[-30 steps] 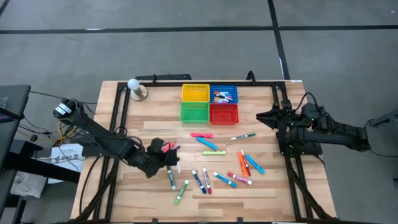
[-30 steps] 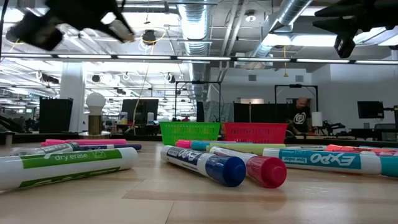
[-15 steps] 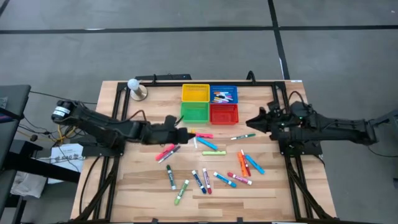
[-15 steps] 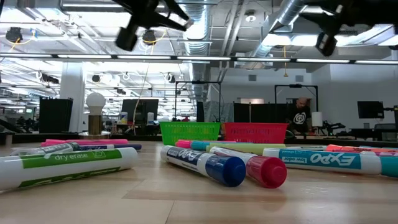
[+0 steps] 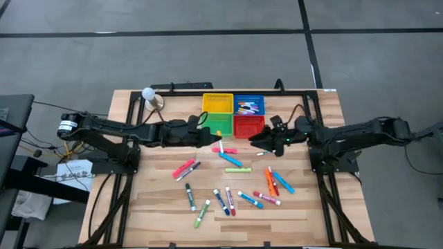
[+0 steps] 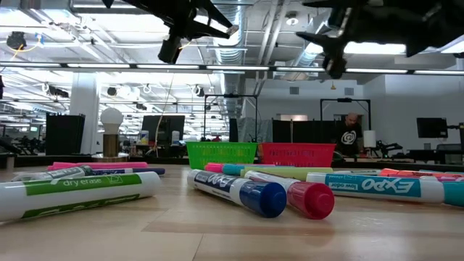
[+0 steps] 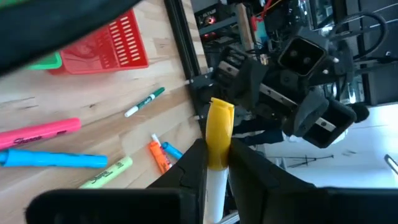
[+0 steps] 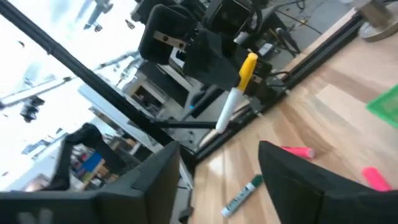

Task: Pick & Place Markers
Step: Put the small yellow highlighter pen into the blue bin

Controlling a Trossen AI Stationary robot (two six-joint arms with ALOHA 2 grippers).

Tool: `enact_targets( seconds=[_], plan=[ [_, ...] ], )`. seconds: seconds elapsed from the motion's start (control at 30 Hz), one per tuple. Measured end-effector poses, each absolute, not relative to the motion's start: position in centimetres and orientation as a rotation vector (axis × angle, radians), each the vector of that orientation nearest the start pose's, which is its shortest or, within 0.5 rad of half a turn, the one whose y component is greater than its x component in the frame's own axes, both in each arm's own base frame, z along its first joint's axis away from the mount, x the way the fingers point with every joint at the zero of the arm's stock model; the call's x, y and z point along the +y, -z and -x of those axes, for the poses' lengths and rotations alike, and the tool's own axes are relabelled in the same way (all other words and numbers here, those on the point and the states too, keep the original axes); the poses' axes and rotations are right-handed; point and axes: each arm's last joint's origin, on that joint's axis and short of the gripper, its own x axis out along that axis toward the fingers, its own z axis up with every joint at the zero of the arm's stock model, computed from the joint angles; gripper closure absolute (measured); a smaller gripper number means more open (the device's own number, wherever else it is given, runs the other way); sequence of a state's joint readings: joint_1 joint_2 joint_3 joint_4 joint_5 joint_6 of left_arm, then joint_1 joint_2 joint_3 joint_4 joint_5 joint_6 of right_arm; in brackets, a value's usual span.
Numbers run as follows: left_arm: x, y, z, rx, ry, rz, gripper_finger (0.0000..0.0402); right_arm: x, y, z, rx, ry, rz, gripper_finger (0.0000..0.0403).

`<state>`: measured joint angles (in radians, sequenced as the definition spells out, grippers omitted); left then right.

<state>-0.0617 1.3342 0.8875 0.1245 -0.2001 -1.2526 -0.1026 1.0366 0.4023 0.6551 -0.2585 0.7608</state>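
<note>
Left gripper clamps yellow-capped marker near baskets for sorting; right gripper open above green-capped marker

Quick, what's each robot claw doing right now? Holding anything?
Left gripper: closed on a yellow-capped white marker, held up above the table near the baskets.
Right gripper: open, holding nothing, facing the left one.
</note>
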Motion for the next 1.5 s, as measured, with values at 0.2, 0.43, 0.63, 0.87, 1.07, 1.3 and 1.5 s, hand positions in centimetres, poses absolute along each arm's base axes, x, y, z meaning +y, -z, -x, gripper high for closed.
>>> enact_targets(
  seconds=[0.2, 0.43, 0.63, 0.87, 1.07, 1.3, 1.5],
  plan=[
    [-0.6, -27.9, -29.7, 0.180, -0.317, 1.205, 0.0346, -2.1, -22.9, -24.1, 0.064, -0.194, -0.816, 0.0156],
    [-0.5, -27.9, -29.7, 0.175, -0.319, 1.206, 0.0346, -2.5, -23.3, -27.8, 0.099, -0.208, -0.821, 0.0152],
    [-0.5, -28.0, -29.7, 0.169, -0.317, 1.207, 0.0346, -2.7, -23.3, -30.4, 0.133, -0.249, -0.823, 0.0152],
    [-0.5, -28.0, -29.7, 0.167, -0.317, 1.207, 0.0346, -3.0, -23.0, -32.8, 0.156, -0.263, -0.834, 0.0152],
    [-0.5, -28.0, -29.7, 0.166, -0.316, 1.207, 0.0346, -3.1, -23.3, -33.4, 0.155, -0.265, -0.833, 0.0160],
    [-0.5, -28.0, -29.7, 0.162, -0.317, 1.207, 0.0346, -3.3, -23.1, -33.4, 0.177, -0.244, -0.842, 0.0213],
    [-0.5, -28.0, -29.7, 0.161, -0.318, 1.207, 0.0346, -3.2, -23.0, -33.4, 0.180, -0.240, -0.843, 0.0272]
  ],
)
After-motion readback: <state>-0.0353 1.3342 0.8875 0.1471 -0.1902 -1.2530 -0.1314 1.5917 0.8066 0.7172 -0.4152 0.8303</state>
